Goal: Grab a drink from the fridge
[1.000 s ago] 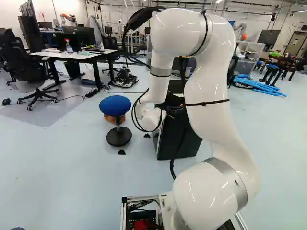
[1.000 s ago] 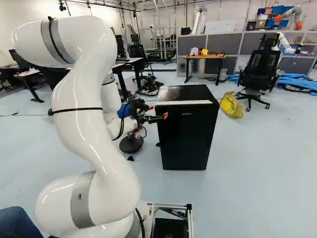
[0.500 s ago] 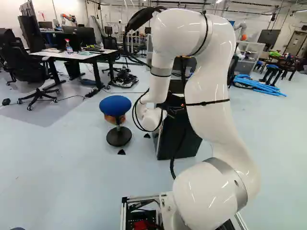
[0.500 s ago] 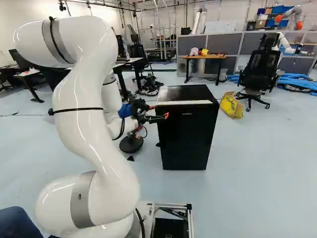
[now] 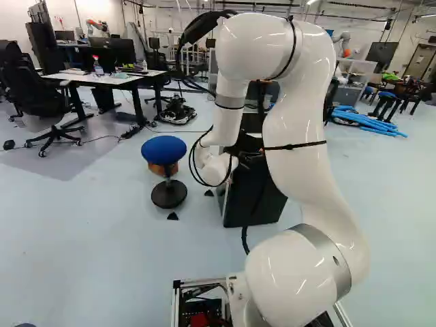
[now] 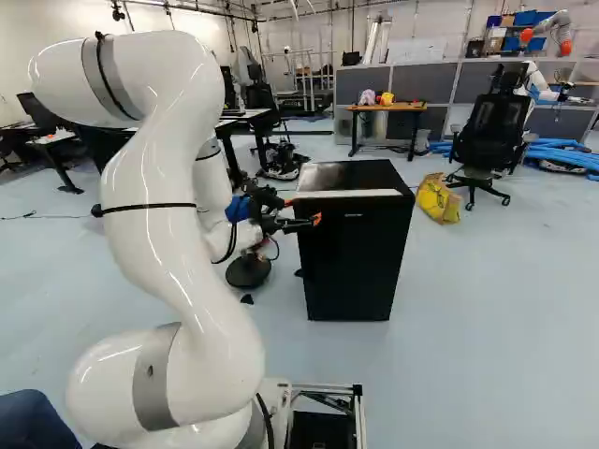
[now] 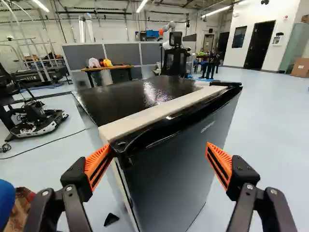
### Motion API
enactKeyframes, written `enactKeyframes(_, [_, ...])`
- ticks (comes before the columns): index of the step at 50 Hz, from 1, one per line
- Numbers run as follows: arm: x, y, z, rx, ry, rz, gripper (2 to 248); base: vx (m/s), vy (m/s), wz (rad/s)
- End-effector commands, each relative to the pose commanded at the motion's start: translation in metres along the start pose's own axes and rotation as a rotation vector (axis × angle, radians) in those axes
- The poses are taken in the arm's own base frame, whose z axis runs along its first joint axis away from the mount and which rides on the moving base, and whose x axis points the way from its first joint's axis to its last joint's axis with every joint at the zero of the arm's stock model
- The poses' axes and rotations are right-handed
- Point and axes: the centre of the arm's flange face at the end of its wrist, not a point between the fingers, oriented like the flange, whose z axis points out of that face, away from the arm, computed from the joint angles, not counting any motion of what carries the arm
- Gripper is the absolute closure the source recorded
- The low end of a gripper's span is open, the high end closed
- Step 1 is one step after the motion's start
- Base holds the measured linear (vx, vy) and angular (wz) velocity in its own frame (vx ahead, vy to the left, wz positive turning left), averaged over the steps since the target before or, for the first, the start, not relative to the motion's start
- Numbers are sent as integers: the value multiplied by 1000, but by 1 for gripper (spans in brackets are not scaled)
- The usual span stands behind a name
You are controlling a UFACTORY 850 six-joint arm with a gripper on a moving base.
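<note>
A white desk (image 5: 105, 79) stands far left. The 1 white arm (image 6: 159, 196) rises at near left, reaching toward the black fridge (image 6: 351, 257) ahead in the middle. Left of the fridge is a blue stool (image 5: 163, 150); beyond it to the right, a yellow bag (image 6: 437, 198). The gripper (image 6: 302, 211) has its 2 fingers spread wide, 1 orange pad (image 7: 98, 163) at the fridge's corner; I cannot tell whether they touch.

I counted one black boxy fridge (image 6: 356, 253), one round blue-topped stool (image 5: 163, 148), one crumpled yellow bag (image 6: 437, 198) and two orange ribbed pads (image 7: 98, 165).
</note>
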Motion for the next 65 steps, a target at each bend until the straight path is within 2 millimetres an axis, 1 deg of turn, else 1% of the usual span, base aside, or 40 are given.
enactKeyframes(10, [0,2,-1,-18,0,3,3,0,0,0])
enactKeyframes(17, [0,5,-5,-26,-3,0,3,0,0,0])
enactKeyframes(24, [0,8,-14,-27,-8,-7,3,0,0,0])
enactKeyframes(39, [-1,17,-41,-15,-22,-28,3,0,0,0])
enactKeyframes(65, [1,20,-41,-63,-3,-21,3,0,0,0])
